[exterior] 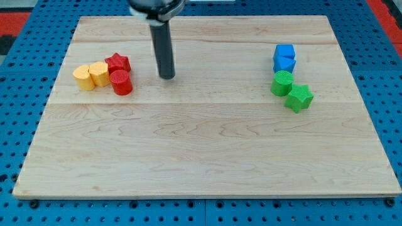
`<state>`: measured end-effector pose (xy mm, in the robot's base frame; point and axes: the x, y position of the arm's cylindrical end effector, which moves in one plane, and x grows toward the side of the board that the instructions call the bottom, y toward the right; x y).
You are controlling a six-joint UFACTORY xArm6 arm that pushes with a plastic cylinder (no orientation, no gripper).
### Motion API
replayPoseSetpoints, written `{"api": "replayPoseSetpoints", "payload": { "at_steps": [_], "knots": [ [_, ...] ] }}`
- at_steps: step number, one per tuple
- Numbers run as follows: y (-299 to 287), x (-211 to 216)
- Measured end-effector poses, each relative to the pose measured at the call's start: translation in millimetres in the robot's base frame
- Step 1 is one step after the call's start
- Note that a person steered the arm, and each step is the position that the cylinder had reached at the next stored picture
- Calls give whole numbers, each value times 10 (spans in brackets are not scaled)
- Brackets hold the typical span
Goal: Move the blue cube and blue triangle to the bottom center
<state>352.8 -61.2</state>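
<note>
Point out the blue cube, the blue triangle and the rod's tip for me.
blue plastic cube (pixel 286 51): camera view, top face.
blue plastic triangle (pixel 284 64): camera view, front face, just below the cube.
my tip (pixel 167 76): camera view, rod's lower end, right of the red blocks.

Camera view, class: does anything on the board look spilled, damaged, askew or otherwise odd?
Nothing stands out. The blue blocks sit stacked close with the green blocks at the view's right; the yellow blocks and red blocks cluster at the left. My tip stands just right of the red ones, touching nothing.
</note>
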Motion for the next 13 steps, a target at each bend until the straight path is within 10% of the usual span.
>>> {"api": "replayPoseSetpoints", "payload": {
  "at_steps": [2,6,13],
  "knots": [
    [884,-1173],
    [2460,-623],
    [2466,-324]
  ]
}}
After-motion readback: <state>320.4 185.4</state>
